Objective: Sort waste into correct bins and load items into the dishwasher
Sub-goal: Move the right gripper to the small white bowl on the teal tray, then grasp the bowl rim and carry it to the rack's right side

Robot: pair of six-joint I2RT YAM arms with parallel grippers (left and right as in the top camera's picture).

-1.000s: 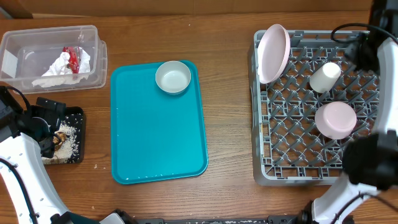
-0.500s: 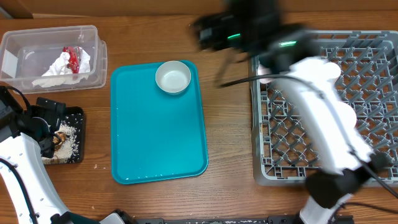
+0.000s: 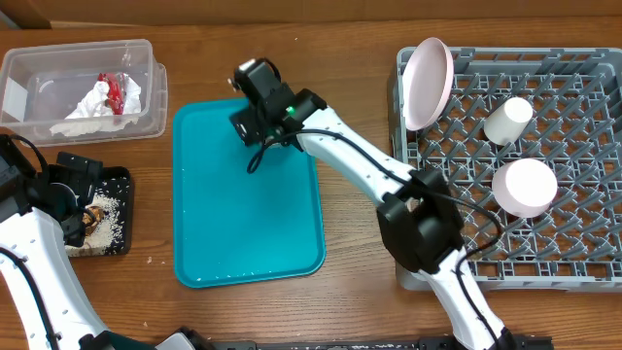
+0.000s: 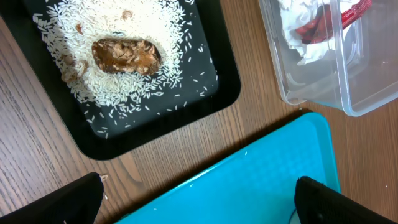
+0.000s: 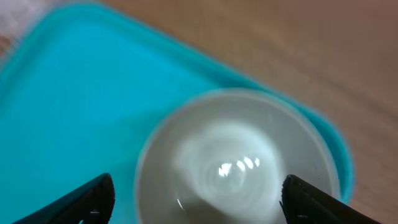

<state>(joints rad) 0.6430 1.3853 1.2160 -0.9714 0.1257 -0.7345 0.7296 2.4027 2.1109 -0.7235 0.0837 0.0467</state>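
Note:
My right gripper (image 5: 199, 202) is open above the grey-rimmed bowl (image 5: 236, 162), one finger outside its rim and the other over its inside; the bowl sits on the teal tray's far right corner. In the overhead view that gripper (image 3: 255, 97) hides the bowl. The grey dish rack (image 3: 573, 253) holds a leaning plate (image 3: 428, 83), a white cup (image 3: 508, 121) and an upturned small bowl (image 3: 525, 187). My left gripper (image 4: 199, 205) is open and empty near the black tray (image 4: 205, 93), which holds rice (image 4: 143, 43) and a brown lump (image 4: 127, 55). The clear tub (image 3: 29, 97) contains the napkin (image 3: 97, 102) and wrapper (image 3: 115, 89).
The teal serving tray (image 3: 243, 214) lies between the bins and the rack. My right arm (image 3: 360, 170) stretches from the rack's near left corner across to the tray. The left arm (image 3: 39, 233) stays at the table's left edge.
My right arm has swung from the rack's far right side across to the teal tray, and its gripper has opened over the bowl. The left arm has not moved.

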